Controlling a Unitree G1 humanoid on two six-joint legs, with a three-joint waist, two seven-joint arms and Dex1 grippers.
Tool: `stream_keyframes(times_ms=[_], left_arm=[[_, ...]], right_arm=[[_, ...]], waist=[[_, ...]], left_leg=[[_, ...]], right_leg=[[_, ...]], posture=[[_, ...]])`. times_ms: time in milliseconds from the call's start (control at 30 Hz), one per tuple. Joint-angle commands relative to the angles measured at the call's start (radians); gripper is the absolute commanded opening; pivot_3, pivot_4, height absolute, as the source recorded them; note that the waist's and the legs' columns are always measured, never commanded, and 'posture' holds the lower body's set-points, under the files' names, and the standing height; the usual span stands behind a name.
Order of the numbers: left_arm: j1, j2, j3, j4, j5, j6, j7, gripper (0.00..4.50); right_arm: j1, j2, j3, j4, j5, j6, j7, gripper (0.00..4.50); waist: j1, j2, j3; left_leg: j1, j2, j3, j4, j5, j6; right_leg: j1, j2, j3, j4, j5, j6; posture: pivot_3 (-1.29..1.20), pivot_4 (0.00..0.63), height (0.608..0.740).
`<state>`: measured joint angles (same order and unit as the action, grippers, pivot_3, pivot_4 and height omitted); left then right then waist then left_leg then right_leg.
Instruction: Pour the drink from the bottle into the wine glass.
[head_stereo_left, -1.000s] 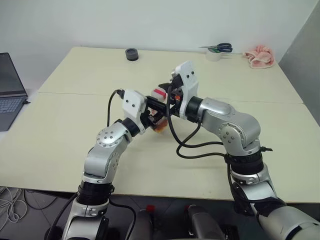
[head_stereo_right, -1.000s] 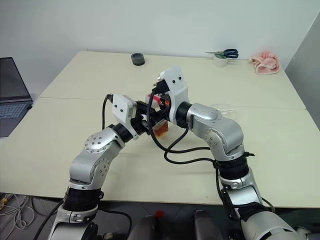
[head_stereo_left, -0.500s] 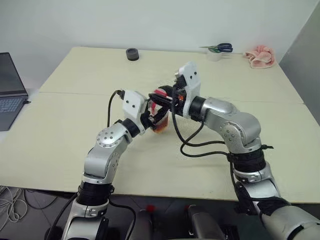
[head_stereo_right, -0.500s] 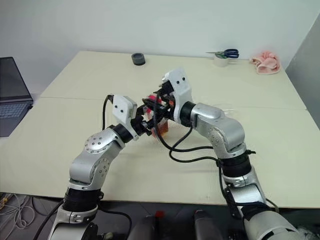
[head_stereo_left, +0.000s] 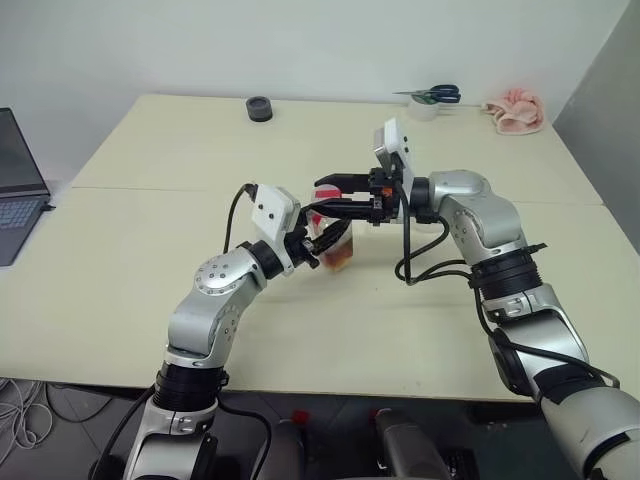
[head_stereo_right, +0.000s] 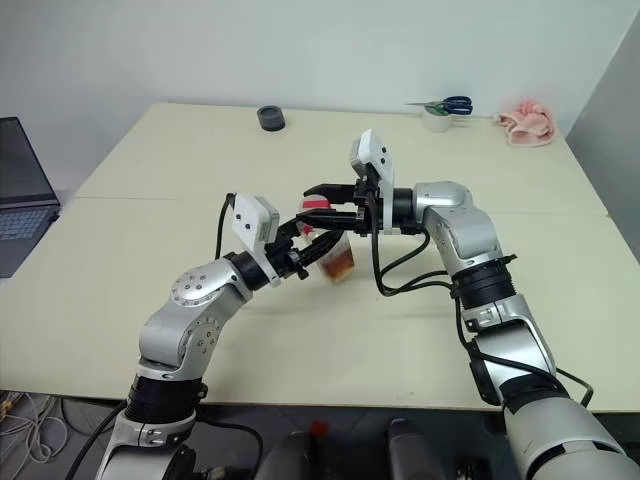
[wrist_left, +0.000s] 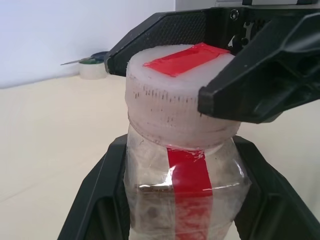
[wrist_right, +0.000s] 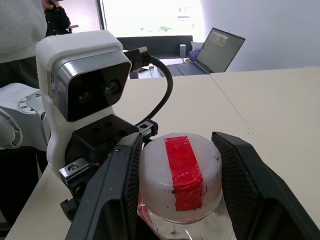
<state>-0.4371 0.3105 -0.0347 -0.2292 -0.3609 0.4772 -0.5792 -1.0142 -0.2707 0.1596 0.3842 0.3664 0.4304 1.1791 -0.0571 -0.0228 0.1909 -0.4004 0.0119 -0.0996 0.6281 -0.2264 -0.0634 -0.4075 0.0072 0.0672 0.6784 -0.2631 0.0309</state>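
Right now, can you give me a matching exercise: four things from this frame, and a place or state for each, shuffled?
Things:
1. bottle
2. scissors
3. pink cloth
4. right claw

Places or states:
A. far right corner of the table
B. fingers on either side of the cap
C. held at its body by the left claw
D. on a tape roll at the far edge

Pairs: 1-C, 2-D, 3-A, 4-B

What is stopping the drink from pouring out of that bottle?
The cap is on the bottle, sealing in the drink. The right gripper is closed on the cap, while the left gripper holds the bottle's body. Nothing else visible blocks it.
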Motion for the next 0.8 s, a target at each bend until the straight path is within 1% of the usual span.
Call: stream_keyframes(times_ms=[33, 67, 200, 233, 267, 367, 500, 633, 800], left_arm=[[-0.040, -0.002, 0.017, -0.054, -0.026, -0.007, 0.003, 2.13], [-0.042, 0.001, 0.018, -0.051, -0.027, -0.004, 0.002, 2.13], [-0.066, 0.020, 0.012, -0.037, -0.017, 0.019, 0.003, 2.13], [-0.073, 0.029, 0.009, -0.037, -0.014, 0.030, 0.003, 2.13], [-0.076, 0.034, 0.007, -0.039, -0.012, 0.037, 0.003, 2.13], [-0.089, 0.056, 0.002, -0.056, -0.021, 0.086, -0.001, 2.13], [-0.098, 0.073, -0.003, -0.082, -0.030, 0.131, 0.000, 2.13], [-0.101, 0.072, -0.005, -0.099, -0.033, 0.160, 0.003, 2.13], [-0.098, 0.065, -0.007, -0.108, -0.030, 0.166, 0.006, 2.13]], right_arm=[[0.005, 0.016, 0.006, -0.089, 0.055, 0.063, 0.043, 2.63], [0.010, 0.011, -0.001, -0.104, 0.056, 0.074, 0.034, 2.88], [0.054, -0.021, -0.046, -0.240, 0.062, 0.128, -0.051, 4.31], [0.067, -0.029, -0.058, -0.286, 0.066, 0.151, -0.081, 4.50], [0.077, -0.035, -0.064, -0.318, 0.071, 0.168, -0.100, 4.50], [0.111, -0.044, -0.076, -0.432, 0.049, 0.236, -0.231, 4.50], [0.144, -0.023, -0.083, -0.539, 0.040, 0.331, -0.389, 4.50], [0.165, 0.002, -0.076, -0.612, 0.046, 0.411, -0.497, 4.50], [0.181, 0.035, -0.067, -0.641, 0.058, 0.455, -0.568, 4.50]], waist=[[0.001, 0.000, 0.000], [0.001, 0.000, 0.000], [0.001, 0.000, 0.000], [0.002, 0.000, 0.000], [0.002, 0.000, 0.000], [0.001, 0.000, 0.000], [-0.001, 0.000, 0.000], [0.001, 0.000, 0.000], [0.001, 0.000, 0.000]], left_leg=[[0.000, 0.000, 0.000, 0.000, 0.000, 0.000], [0.000, 0.000, 0.000, 0.000, 0.000, 0.000], [0.000, 0.000, -0.001, 0.000, 0.000, 0.000], [0.000, 0.000, -0.001, 0.000, 0.000, 0.000], [0.000, 0.000, -0.001, 0.000, 0.000, 0.000], [0.000, 0.000, -0.001, 0.000, 0.000, 0.000], [0.000, 0.001, -0.001, 0.000, 0.000, 0.000], [0.000, 0.000, -0.001, 0.000, 0.000, 0.000], [0.000, 0.000, -0.001, 0.000, 0.000, 0.000]], right_leg=[[0.000, 0.000, 0.000, 0.000, 0.000, 0.000], [0.000, 0.000, 0.000, 0.000, 0.000, 0.000], [0.000, 0.000, -0.001, 0.000, 0.000, 0.001], [0.000, 0.000, -0.001, 0.000, 0.000, 0.001], [0.000, 0.000, -0.001, 0.000, -0.001, 0.001], [0.000, 0.000, -0.001, 0.000, -0.001, 0.001], [0.000, 0.000, -0.001, 0.001, -0.002, 0.004], [0.000, 0.000, -0.001, 0.001, -0.002, 0.004], [0.000, 0.000, -0.001, 0.001, -0.002, 0.004]], posture=[[0.00, 0.150, 0.740], [0.00, 0.150, 0.740], [0.00, 0.150, 0.740], [0.00, 0.150, 0.740], [0.00, 0.150, 0.740], [0.00, 0.150, 0.740], [0.00, 0.150, 0.740], [0.00, 0.150, 0.740], [0.00, 0.150, 0.740]])
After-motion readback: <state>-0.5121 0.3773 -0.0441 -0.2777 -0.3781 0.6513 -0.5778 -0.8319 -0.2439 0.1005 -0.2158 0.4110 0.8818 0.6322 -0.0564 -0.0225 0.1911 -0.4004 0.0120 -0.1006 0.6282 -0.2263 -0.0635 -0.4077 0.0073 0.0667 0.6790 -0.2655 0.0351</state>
